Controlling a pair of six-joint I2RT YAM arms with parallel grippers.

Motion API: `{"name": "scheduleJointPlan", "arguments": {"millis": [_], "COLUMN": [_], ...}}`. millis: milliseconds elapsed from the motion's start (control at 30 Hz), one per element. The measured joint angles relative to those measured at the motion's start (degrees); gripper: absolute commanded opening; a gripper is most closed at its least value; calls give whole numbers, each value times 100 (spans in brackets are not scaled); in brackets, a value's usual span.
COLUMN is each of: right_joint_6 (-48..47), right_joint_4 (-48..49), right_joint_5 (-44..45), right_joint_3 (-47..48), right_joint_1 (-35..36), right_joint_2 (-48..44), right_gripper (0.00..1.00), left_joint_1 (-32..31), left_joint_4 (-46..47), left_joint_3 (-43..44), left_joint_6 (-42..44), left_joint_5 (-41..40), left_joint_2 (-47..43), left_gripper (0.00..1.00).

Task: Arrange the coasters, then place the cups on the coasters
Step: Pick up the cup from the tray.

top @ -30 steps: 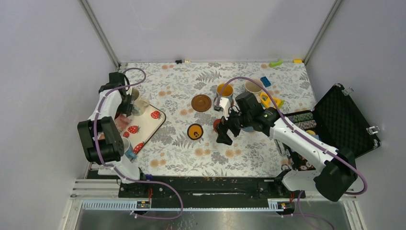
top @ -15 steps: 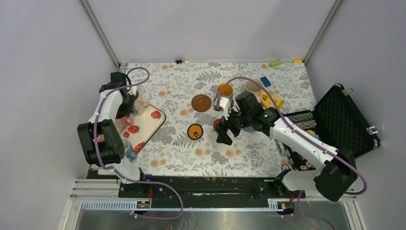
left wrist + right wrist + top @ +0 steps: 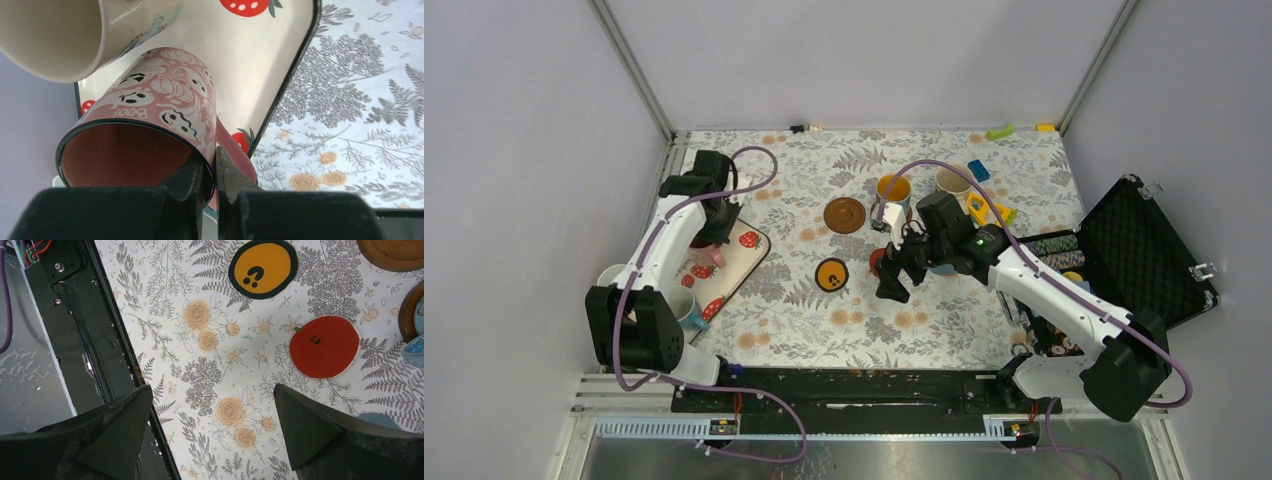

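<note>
The glossy pink mug (image 3: 165,107), printed with ghosts, is pinched at its rim by the left gripper (image 3: 214,160) over the cream strawberry tray (image 3: 260,60). The right gripper (image 3: 210,390) is spread wide near the flat round red coaster (image 3: 324,346).

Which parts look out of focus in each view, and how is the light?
Left wrist: the left claw is soft, the pink mug sharp. Right wrist: the right claw is blurred, the red coaster crisp. Top external: even light, soft shadows.
</note>
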Motion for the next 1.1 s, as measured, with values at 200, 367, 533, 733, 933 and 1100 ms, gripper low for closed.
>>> {"name": "scheduleJointPlan", "arguments": {"millis": [200,367,533,733,933,1100], "right_joint_6": [0,0,0,-2,-4,-4], "right_joint_4": [7,9,15,72,85,94], "right_joint_5": [2,15,79,116,118,114], "right_joint_3": [0,0,0,0,0,0], "right_joint_1": [0,0,0,0,0,0], "right_joint_2": [-22,-24,-116,-153,-149,-87], "right_gripper": [100,100,100,100,100,100], "left_joint_1": [-195,-809,-1676,-1836,-1816,-1749], "left_joint_4": [-446,-586,-640,-501,-164,188], "left_joint_3": [605,990,1329,1539,1414,1102], "left_joint_6": [-131,-299,-393,-417,-446,-573], "left_joint_5": [225,452,710,826,533,317], "left_joint_2": [-181,-332,-9,754,942,984], "left_gripper": [0,0,0,0,0,0]}}
